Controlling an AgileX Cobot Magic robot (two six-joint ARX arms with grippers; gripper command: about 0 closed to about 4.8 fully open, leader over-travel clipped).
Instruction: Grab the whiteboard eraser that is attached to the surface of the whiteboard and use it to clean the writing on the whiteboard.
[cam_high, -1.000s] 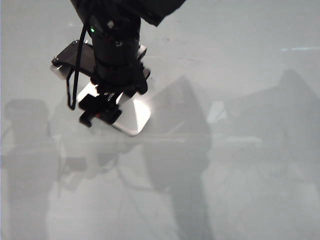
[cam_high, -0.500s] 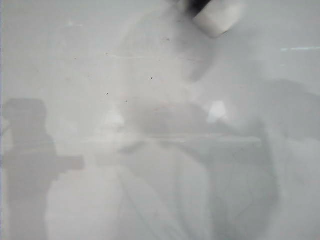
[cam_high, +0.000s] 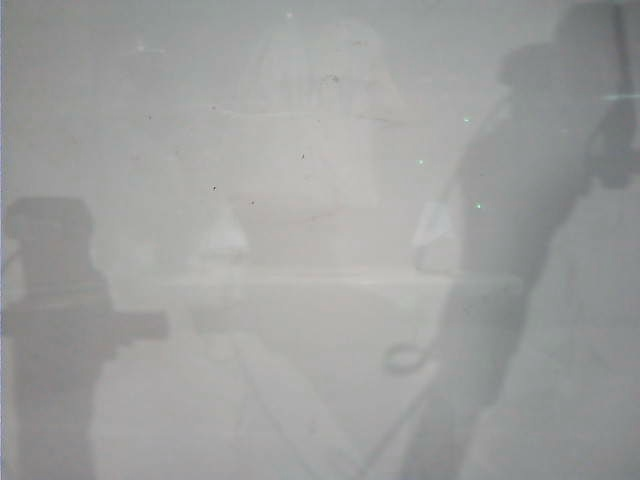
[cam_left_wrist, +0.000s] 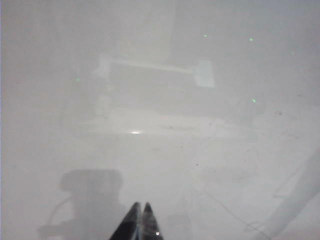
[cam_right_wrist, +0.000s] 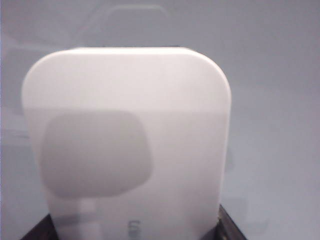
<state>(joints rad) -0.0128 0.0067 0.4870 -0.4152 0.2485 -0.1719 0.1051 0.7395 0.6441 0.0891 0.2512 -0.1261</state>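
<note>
Your left hand (cam_left_wrist: 140, 220) hovers over the glossy whiteboard (cam_left_wrist: 165, 150), fingertips pressed together; its shadow and pale reflections lie on the smudged, speckled surface.

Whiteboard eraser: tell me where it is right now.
The whiteboard eraser fills the right wrist view, held in the right gripper's jaws above the whiteboard; the exterior view doesn't show it.

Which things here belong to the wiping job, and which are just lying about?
Job:
- whiteboard eraser, held in the right claw
- whiteboard, no red writing visible

Not in use:
- left claw, shut, above the board
- small dark specks on the board
</note>
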